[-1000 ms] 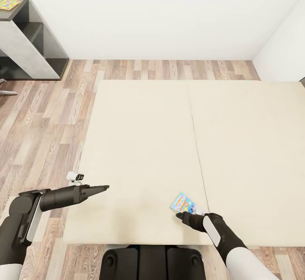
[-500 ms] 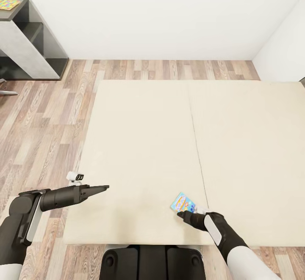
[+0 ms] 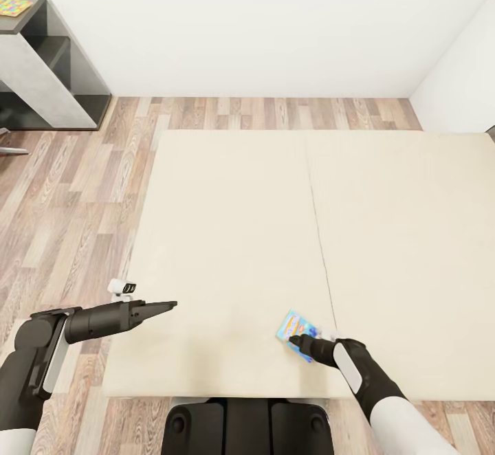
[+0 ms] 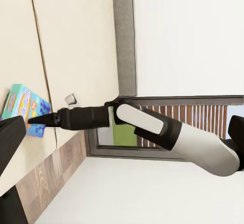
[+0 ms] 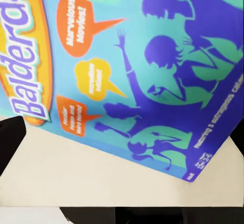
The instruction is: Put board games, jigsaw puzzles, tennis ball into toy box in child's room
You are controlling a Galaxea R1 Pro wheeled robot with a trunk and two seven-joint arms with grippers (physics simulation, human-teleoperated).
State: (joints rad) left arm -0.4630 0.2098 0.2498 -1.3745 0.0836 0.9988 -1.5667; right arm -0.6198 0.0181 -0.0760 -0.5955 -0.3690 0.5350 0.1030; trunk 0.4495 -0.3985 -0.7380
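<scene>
A blue board game (image 3: 295, 324) with a cartoon cover lies flat on the cream bed (image 3: 234, 221) near its front edge. My right gripper (image 3: 296, 339) reaches over the box's near edge, open, fingertips at the cover. In the right wrist view the cover (image 5: 137, 66) is very close, with one dark finger (image 5: 9, 140) beside it. The left wrist view shows the right gripper (image 4: 31, 122) touching the box (image 4: 23, 104). My left gripper (image 3: 168, 305) hovers open over the bed's left side, holding nothing. One jigsaw puzzle (image 3: 14, 7) lies on the table (image 3: 41, 77) at far left.
Wood-plank floor (image 3: 75, 207) runs along the bed's left side and behind it to the white wall. A seam (image 3: 320, 235) splits the mattress down the middle. My dark base (image 3: 247, 427) stands against the bed's front edge.
My right gripper has slid forward a little, its tips now over the blue box's near edge. The left arm has stayed put, and the box has shifted slightly.
</scene>
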